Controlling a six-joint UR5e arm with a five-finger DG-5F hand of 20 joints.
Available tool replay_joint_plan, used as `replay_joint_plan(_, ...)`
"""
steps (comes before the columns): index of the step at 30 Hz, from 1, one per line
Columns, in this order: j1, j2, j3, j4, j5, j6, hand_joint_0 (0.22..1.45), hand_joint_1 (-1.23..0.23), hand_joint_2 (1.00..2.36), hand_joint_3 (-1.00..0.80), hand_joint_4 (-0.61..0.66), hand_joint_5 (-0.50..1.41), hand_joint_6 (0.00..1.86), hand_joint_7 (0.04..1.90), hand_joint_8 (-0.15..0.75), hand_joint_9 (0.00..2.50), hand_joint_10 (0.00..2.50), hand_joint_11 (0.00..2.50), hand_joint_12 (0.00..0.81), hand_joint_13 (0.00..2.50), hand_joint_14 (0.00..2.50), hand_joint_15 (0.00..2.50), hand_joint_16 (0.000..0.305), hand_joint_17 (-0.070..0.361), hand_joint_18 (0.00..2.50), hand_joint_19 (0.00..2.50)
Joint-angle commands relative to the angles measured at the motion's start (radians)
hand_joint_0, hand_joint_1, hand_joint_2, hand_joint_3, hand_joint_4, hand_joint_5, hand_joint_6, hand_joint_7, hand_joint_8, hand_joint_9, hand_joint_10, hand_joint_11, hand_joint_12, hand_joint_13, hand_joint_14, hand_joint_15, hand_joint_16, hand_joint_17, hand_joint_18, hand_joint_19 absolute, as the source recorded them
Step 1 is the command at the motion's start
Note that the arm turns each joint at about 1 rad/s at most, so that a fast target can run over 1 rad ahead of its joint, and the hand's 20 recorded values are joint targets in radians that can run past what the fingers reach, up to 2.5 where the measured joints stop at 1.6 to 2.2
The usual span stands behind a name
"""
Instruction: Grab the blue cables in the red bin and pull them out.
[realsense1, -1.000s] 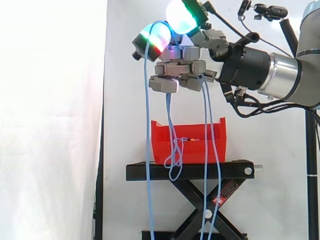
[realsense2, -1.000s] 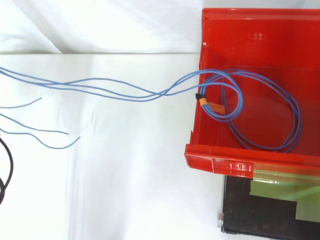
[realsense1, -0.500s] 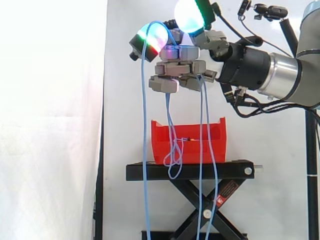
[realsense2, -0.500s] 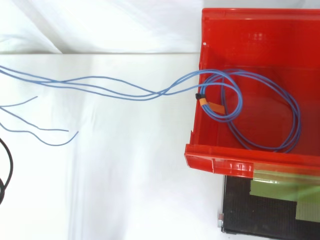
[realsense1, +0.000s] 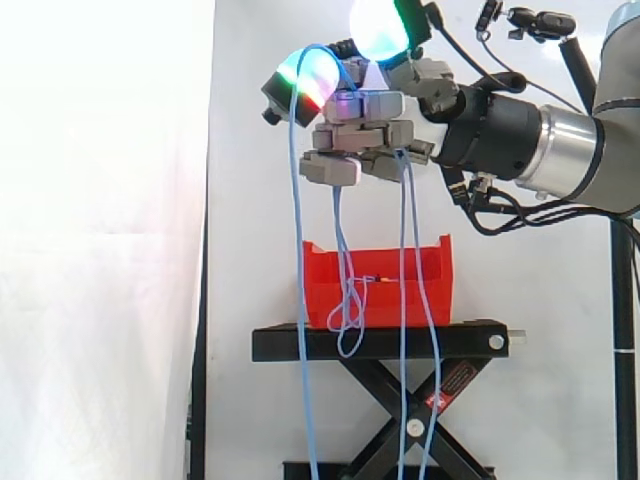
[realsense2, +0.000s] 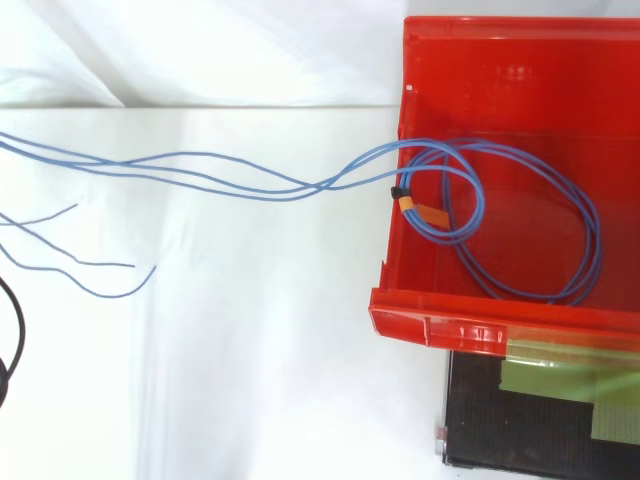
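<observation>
In the side view, the blue cables (realsense1: 403, 300) hang nearest, falling as long loose strands in front of the red bin (realsense1: 385, 305) and the black stand (realsense1: 460, 340) beneath it. One strand drops just left of the bin and two more cross its right half, all running down past the stand's crossed legs to the bottom edge. A short knotted loop drapes over the bin's near wall and dangles across the stand's top plate. High above the bin, the hand (realsense1: 355, 135) has its fingers partly open, with the cables draped over them and hanging down. One strand arches over a fingertip pad (realsense1: 310, 75) that glows green, white and red, and a second pad (realsense1: 378, 25) glows white and green above it. The arm reaches in from the right. Behind everything hangs the white curtain (realsense1: 100, 250). From above, much of the cable lies coiled inside the bin (realsense2: 470, 330), bound by a small orange tie (realsense2: 418, 208) near the bin's left wall. From there several strands climb over that wall and stretch left across the white cloth (realsense2: 250, 350) to the view's edge, with a few loose ends curving nearby.
</observation>
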Motion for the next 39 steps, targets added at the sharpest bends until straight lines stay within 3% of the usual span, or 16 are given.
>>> replay_joint_plan(1, 0.0, 0.0, 0.0, 0.0, 0.0, -0.001, 0.67, -0.81, 1.0, -1.0, 0.38, 0.87, 0.17, 0.71, 0.322, 1.51, 0.28, 1.66, 0.413, 1.25, 1.68, 0.86, 0.053, 0.119, 1.07, 1.3)
replay_joint_plan(28, 0.003, -0.002, 0.0, -0.008, 0.006, 0.001, 0.61, -0.79, 1.0, -1.0, 0.4, 0.97, 0.0, 0.79, 0.344, 1.61, 0.17, 1.75, 0.444, 1.35, 1.5, 0.91, 0.059, 0.132, 1.15, 1.26)
replay_joint_plan(34, 0.003, 0.0, -0.031, -0.015, 0.003, 0.002, 0.61, -0.79, 1.0, -1.0, 0.41, 0.97, 0.0, 0.79, 0.347, 1.61, 0.17, 1.75, 0.442, 1.35, 1.49, 0.92, 0.058, 0.131, 1.15, 1.25)
replay_joint_plan(39, 0.003, 0.0, -0.029, -0.014, 0.003, 0.01, 0.61, -0.79, 1.0, -1.0, 0.4, 0.97, 0.0, 0.79, 0.347, 1.61, 0.17, 1.75, 0.442, 1.35, 1.47, 0.92, 0.058, 0.131, 1.15, 1.25)
